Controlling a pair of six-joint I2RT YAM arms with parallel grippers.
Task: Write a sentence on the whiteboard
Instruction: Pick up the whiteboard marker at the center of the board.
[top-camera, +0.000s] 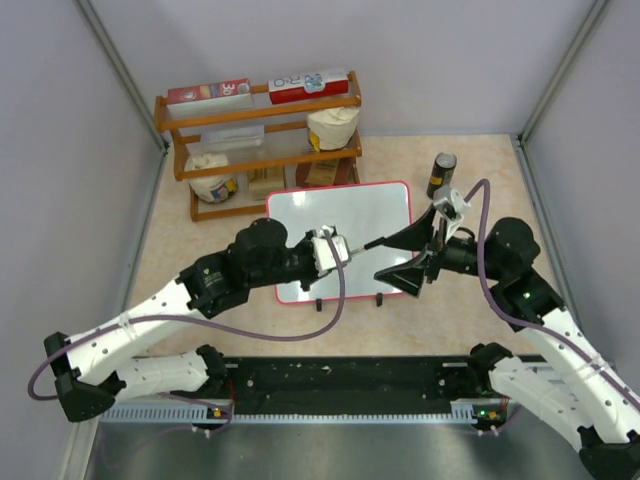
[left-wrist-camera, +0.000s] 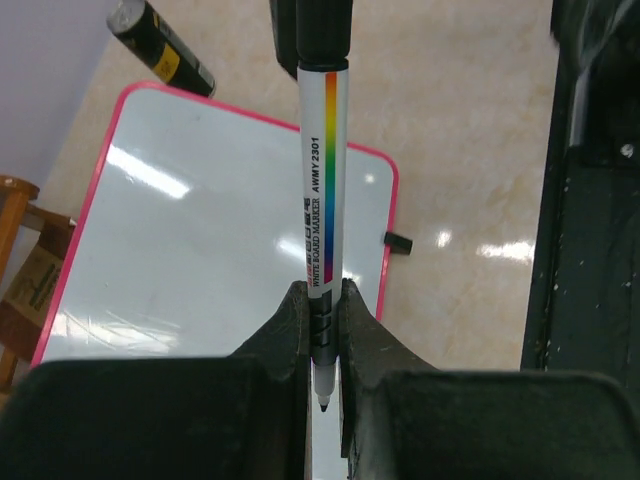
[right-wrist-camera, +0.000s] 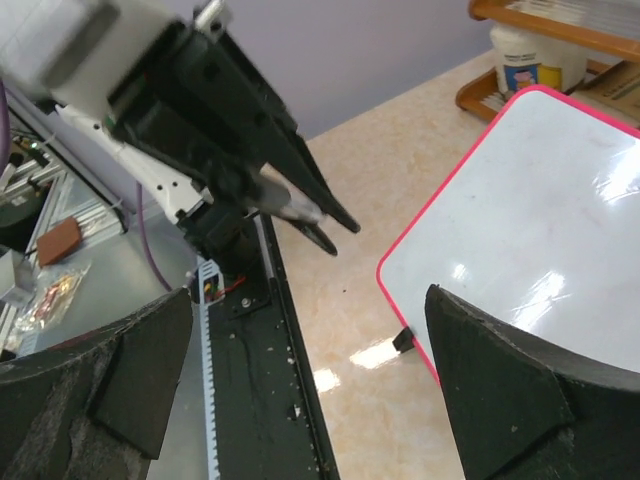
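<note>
The whiteboard (top-camera: 340, 215) lies flat in the middle of the table with a pink frame, and its white face (left-wrist-camera: 200, 230) is blank. No sentence shows on it. My left gripper (top-camera: 340, 248) hovers over the board's near half, shut on a whiteboard marker (left-wrist-camera: 322, 200) with a rainbow stripe. The marker's bare black tip points back toward the wrist between the fingers (left-wrist-camera: 290, 320). My right gripper (top-camera: 382, 260) stands open just right of the marker's far end, holding nothing. In the right wrist view its fingers (right-wrist-camera: 470, 350) are wide apart over the board's corner (right-wrist-camera: 540, 200).
A wooden rack (top-camera: 260, 140) with boxes and jars stands behind the board at the back left. A black can (top-camera: 442, 172) stands off the board's far right corner. The black base rail (top-camera: 350, 385) runs along the near edge. Grey walls close in both sides.
</note>
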